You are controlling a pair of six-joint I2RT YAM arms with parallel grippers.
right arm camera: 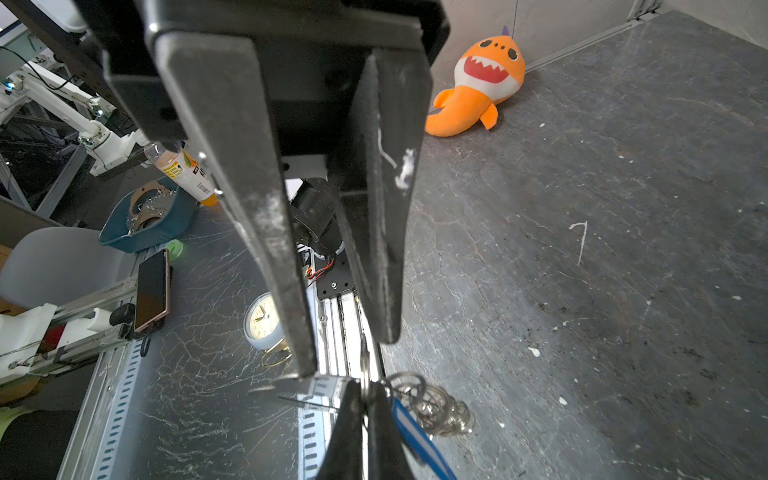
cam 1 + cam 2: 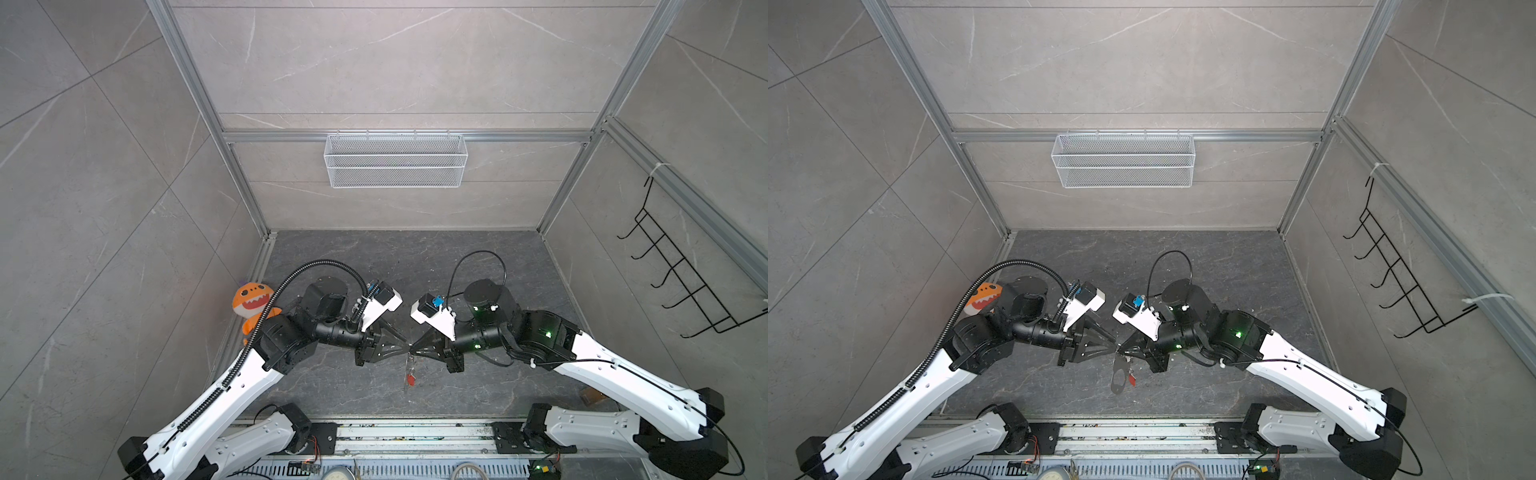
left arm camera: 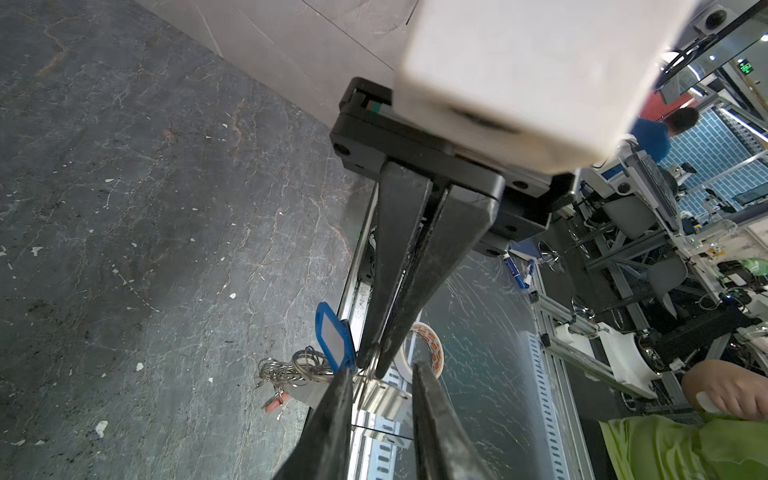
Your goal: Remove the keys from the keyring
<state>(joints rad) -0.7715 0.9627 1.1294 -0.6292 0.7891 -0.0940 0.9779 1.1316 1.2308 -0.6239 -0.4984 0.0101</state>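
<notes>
The keyring (image 2: 1119,376) hangs over the desk (image 2: 374,257) mid-front, red-tagged key (image 2: 1132,380) beside its lower end, blue-tagged key (image 3: 332,336) near its top, where the right claw (image 1: 365,386) is fully closed on it and the left claw (image 1: 348,353), tip-to-tip opposite, stands partly open astride its wire, holding nothing.

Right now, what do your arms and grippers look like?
White shells, black joints. The left arm carries a ribbed black conduit; the right arm, a thin black cable and green lights. On left gripper and right gripper: black tapered fingers, white camera mounts.
</notes>
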